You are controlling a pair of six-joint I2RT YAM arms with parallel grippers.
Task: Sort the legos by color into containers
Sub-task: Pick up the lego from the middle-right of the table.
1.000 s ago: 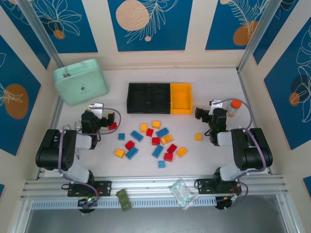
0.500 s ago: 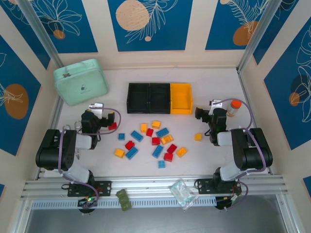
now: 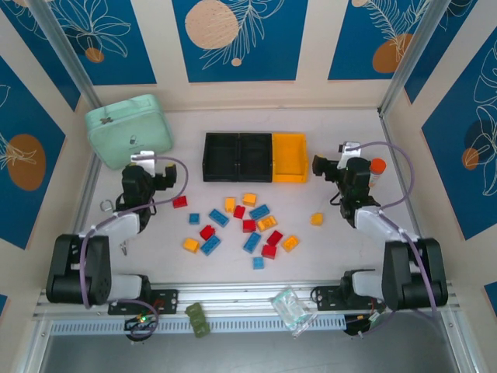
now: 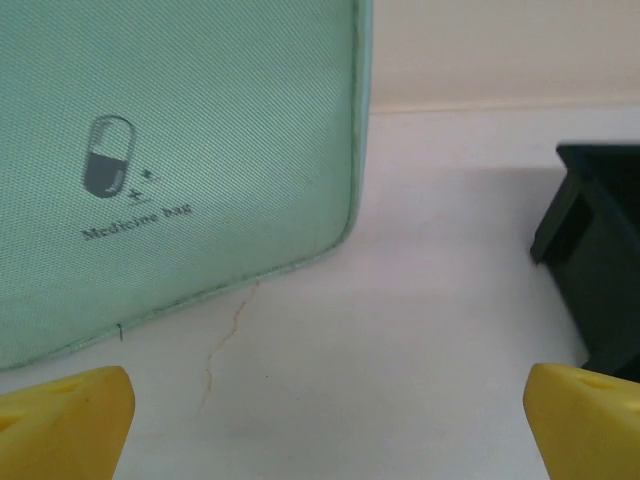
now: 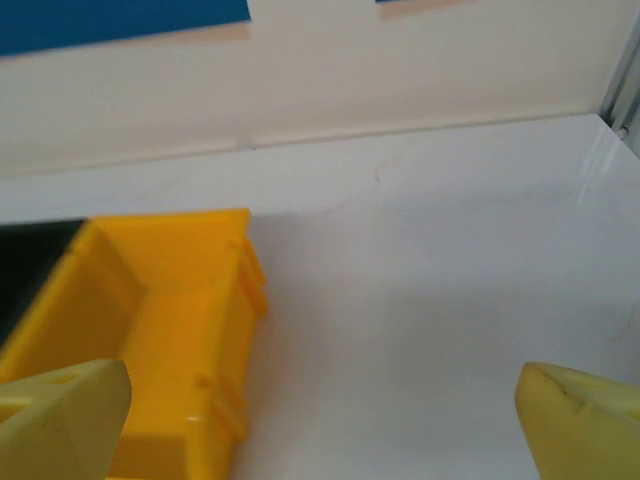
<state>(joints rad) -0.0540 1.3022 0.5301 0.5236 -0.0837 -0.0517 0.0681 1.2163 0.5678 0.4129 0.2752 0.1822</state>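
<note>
Legos (image 3: 248,225): loose scatter on the desk (image 3: 326,256) just in front of the bins (image 3: 238,137), with blue, red and yellow-orange mixed; one red piece out to the left-front of the bins, one yellow piece out to the right-front.
Bins: three joined in a row, two black on the left and one yellow on the right; no pieces seen inside.
Weight: likely very light, no strain on an arm expected.
Stiffness: hard plastic, probably no give and little risk of crushing.
Slip: glossy faces, likely to skid or twist out of a loose pinch.
Where to hold: from above, across two flat opposite sides; outlying pieces first, since those in the middle lie close together, some touching.
Left end effector (image 4: 320,430): spread wide, nothing between the fingers; left of the bins, facing the case (image 3: 128,132).
Right end effector (image 5: 320,420): spread wide, empty; just right of the yellow bin, looking past its corner.
Desk: flat, pale, smooth, with a hairline crack near the case; pieces likely to slide if nudged.
Room: walls close on three sides; bare desk behind and right of the bins; a bottle (image 3: 375,172) further right, beside the right arm.
</note>
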